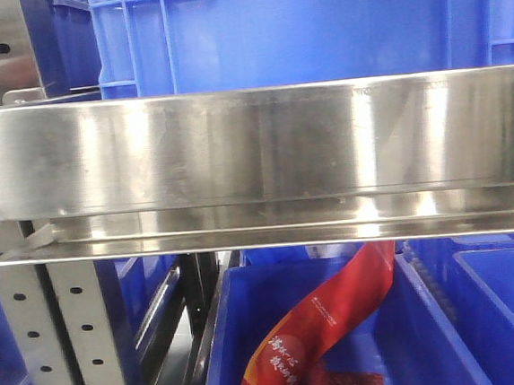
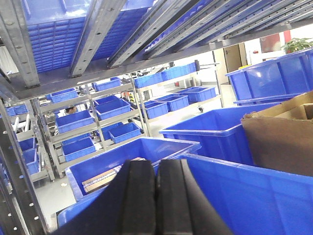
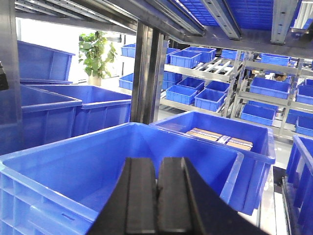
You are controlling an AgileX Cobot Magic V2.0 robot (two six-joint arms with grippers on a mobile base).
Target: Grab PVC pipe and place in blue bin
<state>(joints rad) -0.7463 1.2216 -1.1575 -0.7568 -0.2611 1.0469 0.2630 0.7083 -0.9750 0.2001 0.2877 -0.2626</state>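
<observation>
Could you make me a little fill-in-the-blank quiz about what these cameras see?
The bag in the lower bin is ____. The left gripper and right gripper are both ____. The plant has ____ leaves. The cardboard box shows in the ____ wrist view.
Missing words: red; shut; green; left.

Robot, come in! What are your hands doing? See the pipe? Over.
Left hand shut, empty. Right hand shut, empty. PVC pipe not in sight. Steel shelf beam blocks front view.
</observation>
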